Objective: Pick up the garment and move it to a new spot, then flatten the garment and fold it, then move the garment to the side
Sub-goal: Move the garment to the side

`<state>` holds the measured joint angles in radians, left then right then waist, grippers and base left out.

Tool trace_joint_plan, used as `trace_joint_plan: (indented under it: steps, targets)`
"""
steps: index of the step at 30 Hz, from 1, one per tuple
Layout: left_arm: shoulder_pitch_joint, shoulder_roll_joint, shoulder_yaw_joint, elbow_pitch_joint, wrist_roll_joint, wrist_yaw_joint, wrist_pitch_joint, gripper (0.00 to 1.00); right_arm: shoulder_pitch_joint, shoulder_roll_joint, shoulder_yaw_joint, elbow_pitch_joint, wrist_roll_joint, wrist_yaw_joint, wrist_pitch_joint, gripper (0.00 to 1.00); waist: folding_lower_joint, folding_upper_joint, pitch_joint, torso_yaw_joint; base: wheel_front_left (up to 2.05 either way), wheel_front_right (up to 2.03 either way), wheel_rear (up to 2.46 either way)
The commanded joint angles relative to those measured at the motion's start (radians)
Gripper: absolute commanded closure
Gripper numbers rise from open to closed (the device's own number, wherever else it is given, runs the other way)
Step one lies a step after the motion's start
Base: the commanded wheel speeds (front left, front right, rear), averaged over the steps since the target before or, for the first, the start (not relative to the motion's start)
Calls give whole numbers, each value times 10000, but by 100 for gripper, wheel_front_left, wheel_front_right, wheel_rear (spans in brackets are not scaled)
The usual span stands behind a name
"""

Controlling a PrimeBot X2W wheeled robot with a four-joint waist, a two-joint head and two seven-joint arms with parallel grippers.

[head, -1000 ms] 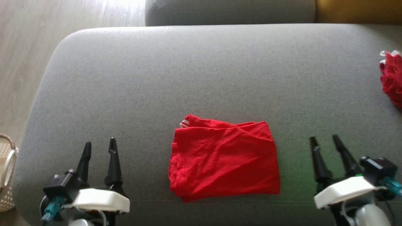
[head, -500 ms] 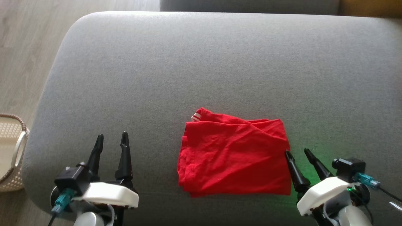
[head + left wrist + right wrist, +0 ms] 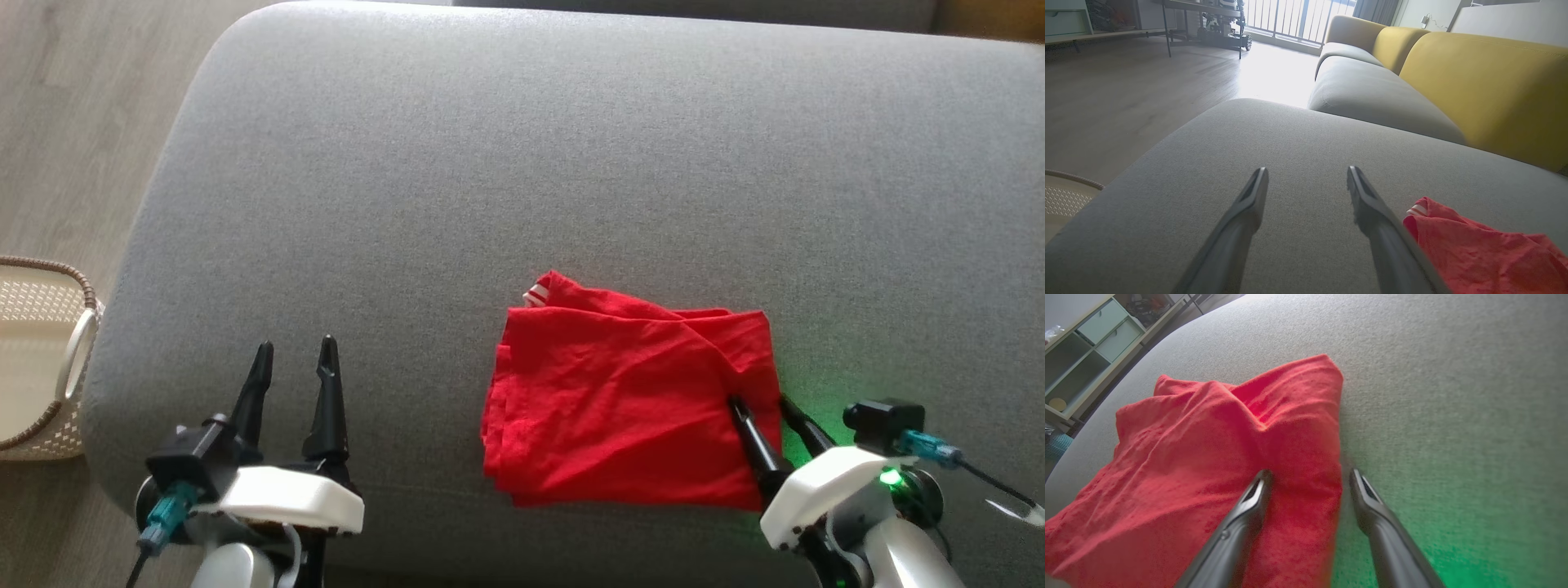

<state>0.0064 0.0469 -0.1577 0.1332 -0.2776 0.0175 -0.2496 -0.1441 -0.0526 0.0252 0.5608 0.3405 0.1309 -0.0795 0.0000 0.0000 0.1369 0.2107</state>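
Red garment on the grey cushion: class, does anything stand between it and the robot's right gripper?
Nothing visible does. The right gripper is open, its fingers astride the red garment's right edge: one finger over the cloth, the other over the bare grey cushion.

A broad grey seat cushion [image 3: 522,163] with a fine woven cover carries the work; its far left corner is rounded. One thing lies directly on it: the red garment [image 3: 620,408], folded into a rough rectangle, flat against the fabric, close to the near edge and somewhat right of the middle. A small piece of white striped trim [image 3: 536,296] shows at the garment's far left corner, and loose folds run across its far right part. A green glow tints the cushion just right of the garment. Left of the cushion is a pale wood-look floor [image 3: 73,122], where a woven basket [image 3: 41,359] stands beside the cushion's near left corner.
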Motion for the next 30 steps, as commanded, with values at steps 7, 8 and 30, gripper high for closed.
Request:
trace_joint_plan:
  steps: [7,8,30]
  targets:
    - [-483,33,263,-201,-29,-21,-122,0,-642,23,387,230,-472,-2,-363,100,0,0,-66,-100,0,0,0]
    - [-474,33,277,-196,-1,-36,-122,0,-690,23,399,261,-552,-2,-404,100,0,0,-82,-150,0,0,0]
    - [-1929,212,471,-811,1558,-941,-122,0,-4852,-2336,2664,193,-479,-2,303,100,0,0,2007,-3657,0,0,0]
